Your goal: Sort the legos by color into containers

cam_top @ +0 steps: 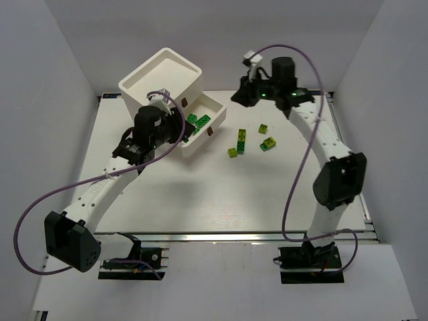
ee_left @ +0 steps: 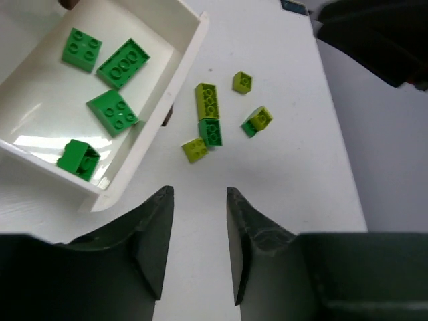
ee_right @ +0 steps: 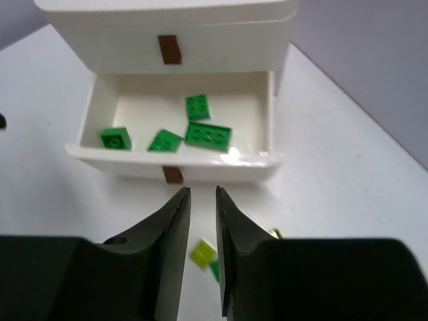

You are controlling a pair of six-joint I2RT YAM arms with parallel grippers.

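On the far left of the white table stands the white rounded plastic drawer unit. Its lowest drawer is pulled out toward the table centre.

Drawer contents: four bright green studded plastic bricks, lying loose on the floor of the drawer. One brown pull tab is on the open drawer's front. A second tab is on the shut drawer above.

Loose on the bare table, just right of the drawer:
- long yellow-green brick, end-on against a small green brick
- small yellow-green brick, just beside those two
- square yellow-green brick and a green-and-yellow-green pair, near, further right

Left gripper: above the table by the drawer's corner. Jaws moderately apart, nothing between them.

Right gripper: raised, facing the drawer front. Jaws at a narrow gap, empty. One yellow-green brick shows on the table below the gap.
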